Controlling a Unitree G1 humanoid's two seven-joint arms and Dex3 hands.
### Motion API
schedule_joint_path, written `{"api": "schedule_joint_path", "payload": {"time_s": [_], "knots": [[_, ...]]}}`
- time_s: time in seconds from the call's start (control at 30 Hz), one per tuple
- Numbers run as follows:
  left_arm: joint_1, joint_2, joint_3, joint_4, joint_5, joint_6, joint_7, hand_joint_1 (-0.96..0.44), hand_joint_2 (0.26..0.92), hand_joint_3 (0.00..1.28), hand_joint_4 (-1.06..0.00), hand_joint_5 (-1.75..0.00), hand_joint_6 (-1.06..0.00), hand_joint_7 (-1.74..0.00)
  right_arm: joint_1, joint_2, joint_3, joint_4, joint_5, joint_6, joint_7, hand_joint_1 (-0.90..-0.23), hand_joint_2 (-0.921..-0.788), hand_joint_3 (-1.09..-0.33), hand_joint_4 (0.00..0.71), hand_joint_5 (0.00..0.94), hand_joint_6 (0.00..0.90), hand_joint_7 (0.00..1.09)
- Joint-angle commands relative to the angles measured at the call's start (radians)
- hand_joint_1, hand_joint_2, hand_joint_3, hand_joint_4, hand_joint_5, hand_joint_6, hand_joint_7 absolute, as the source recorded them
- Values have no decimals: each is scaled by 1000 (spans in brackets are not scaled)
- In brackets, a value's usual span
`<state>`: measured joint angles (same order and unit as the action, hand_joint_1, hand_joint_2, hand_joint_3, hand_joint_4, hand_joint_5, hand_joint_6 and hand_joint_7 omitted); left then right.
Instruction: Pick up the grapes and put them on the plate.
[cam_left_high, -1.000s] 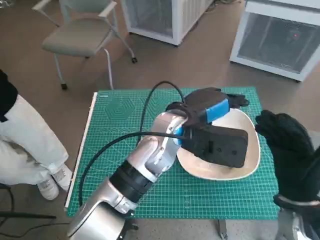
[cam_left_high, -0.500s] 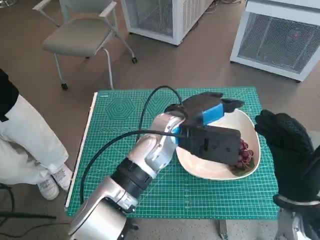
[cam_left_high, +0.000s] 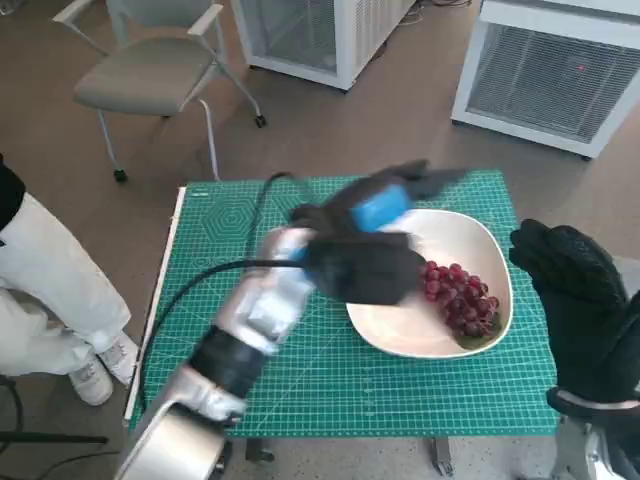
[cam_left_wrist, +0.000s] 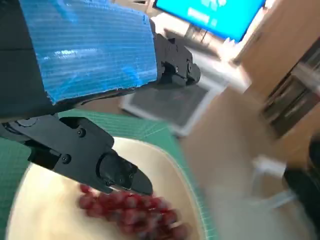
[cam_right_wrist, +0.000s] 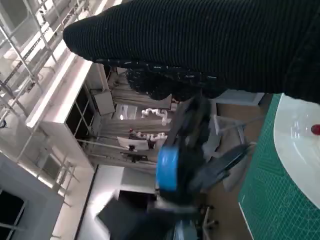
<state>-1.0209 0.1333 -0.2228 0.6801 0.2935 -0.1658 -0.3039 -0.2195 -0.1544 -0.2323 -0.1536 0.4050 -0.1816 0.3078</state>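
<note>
Red grapes (cam_left_high: 460, 297) lie in the white plate (cam_left_high: 400, 335) near the cutting mat's (cam_left_high: 230, 230) right edge. Left hand (cam_left_high: 375, 235) empty, fingers apart above the plate; gloved right hand (cam_left_high: 565, 280) idle, grasp unclear.

left hand (cam_left_high: 375, 215): we see black, blue tape on back
left forearm (cam_left_high: 255, 310): silver, black cable
right hand (cam_left_high: 578, 300): black knitted glove

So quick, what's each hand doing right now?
Left hand: open, holding nothing; the grapes lie on the plate.
Right hand: cannot be told; nothing seen in it.
</note>
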Motion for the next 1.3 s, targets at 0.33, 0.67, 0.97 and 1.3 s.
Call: {"api": "schedule_joint_path", "payload": {"time_s": [0.33,0.67,0.97,1.3], "knots": [[238,-37,368,86,-552,-198,-208,-447,877,7,-16,-1,-47,-2,-23,-1,19,50,0,7,17,-384,-921,-637,414,715,184,982],[370,-6,409,-8,-621,-172,-262,-453,912,9,-55,-12,-120,-26,-49,-8,22,77,6,12,36,-385,-921,-635,413,715,184,980],[468,-10,411,-93,-642,-181,-293,-516,921,26,-91,-14,-163,-28,-56,-10,26,84,7,16,52,-386,-921,-635,413,714,184,977],[533,-26,405,-121,-642,-191,-301,-436,921,45,-122,-16,-175,-19,-56,-14,23,87,7,15,66,-386,-921,-637,411,717,183,979]]}}
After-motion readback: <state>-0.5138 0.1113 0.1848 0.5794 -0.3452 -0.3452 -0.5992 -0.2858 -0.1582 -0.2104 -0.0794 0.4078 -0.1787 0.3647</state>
